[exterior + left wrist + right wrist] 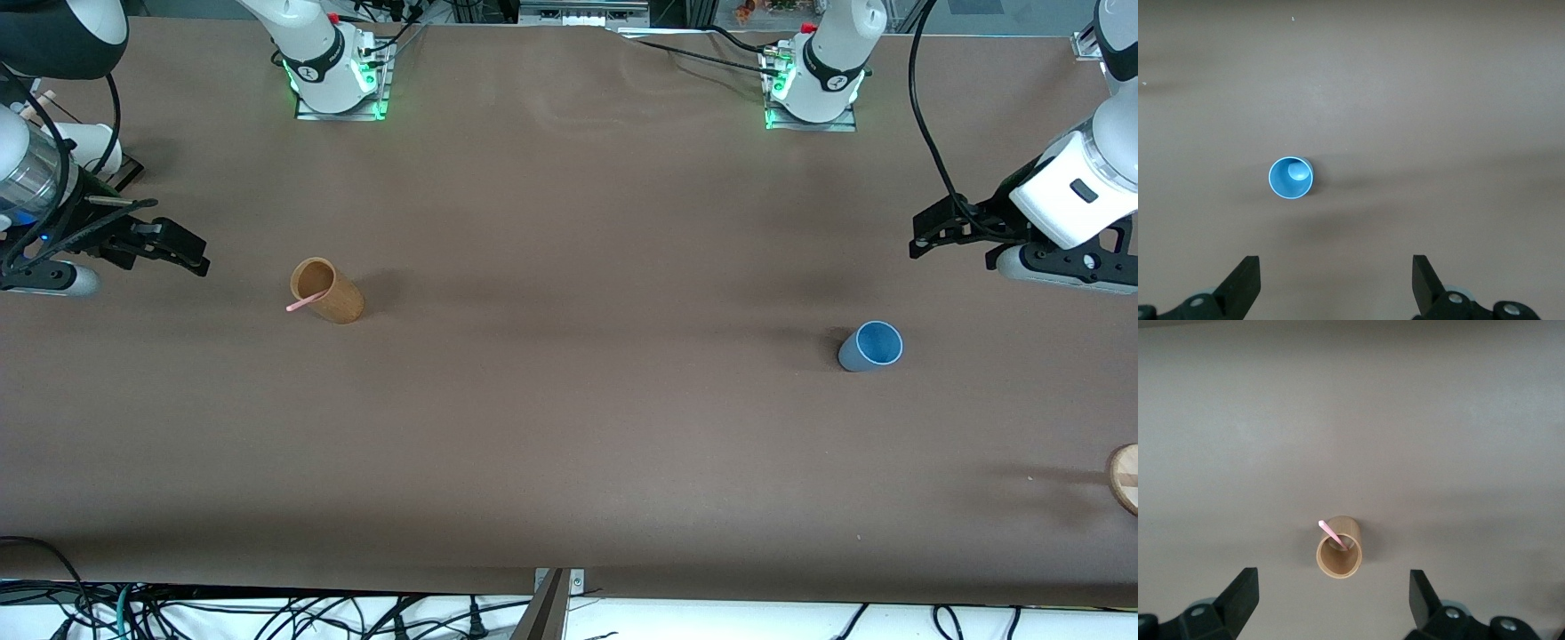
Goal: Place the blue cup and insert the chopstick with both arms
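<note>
The blue cup (869, 347) stands upright on the brown table toward the left arm's end; it also shows in the left wrist view (1291, 179). The pale pink chopstick (302, 303) leans inside the tan wooden cup (326, 291) toward the right arm's end, its tip sticking out over the rim; the right wrist view shows the stick (1333, 535) and the cup (1339, 557). My left gripper (925, 238) (1336, 280) is open and empty, above the table and apart from the blue cup. My right gripper (191, 253) (1333, 597) is open and empty, above the table beside the tan cup.
A round wooden piece (1125, 476) lies at the table's edge at the left arm's end, nearer the front camera than the blue cup. A white cup (89, 144) stands by the right arm. Cables hang along the table's front edge.
</note>
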{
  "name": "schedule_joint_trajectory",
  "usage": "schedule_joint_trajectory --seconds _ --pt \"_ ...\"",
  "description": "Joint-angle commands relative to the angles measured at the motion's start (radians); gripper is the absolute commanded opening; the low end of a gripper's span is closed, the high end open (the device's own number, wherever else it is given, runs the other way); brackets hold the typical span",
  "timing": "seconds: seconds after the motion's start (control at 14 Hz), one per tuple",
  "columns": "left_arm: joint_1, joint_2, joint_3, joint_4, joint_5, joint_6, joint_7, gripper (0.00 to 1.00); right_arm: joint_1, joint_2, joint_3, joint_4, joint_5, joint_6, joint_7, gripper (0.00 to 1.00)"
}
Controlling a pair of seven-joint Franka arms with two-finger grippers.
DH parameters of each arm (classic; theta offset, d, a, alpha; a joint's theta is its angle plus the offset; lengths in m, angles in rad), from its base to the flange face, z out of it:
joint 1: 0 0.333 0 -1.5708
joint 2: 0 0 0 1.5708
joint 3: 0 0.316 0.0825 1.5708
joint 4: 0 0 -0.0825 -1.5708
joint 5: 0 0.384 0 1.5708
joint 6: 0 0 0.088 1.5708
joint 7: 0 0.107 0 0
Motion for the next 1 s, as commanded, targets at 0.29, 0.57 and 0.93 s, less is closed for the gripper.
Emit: schedule_joint_trajectory --seconds 0.29,0.57,0.93 --pt "-0.013 0.027 -0.010 0.047 0.042 -0.023 -0.018 1.00 0.004 -0.014 0.006 -0.002 -0.017 0.022 0.009 1.00" --pt "-0.013 0.027 -0.010 0.047 0.045 -0.022 -0.015 1.00 0.004 -0.011 0.000 -0.002 -0.018 0.028 -0.092 1.00" --pt "-0.011 0.028 -0.008 0.044 0.048 -0.022 -0.007 1.00 -0.025 -0.008 -0.010 0.000 -0.018 0.024 -0.114 1.00"
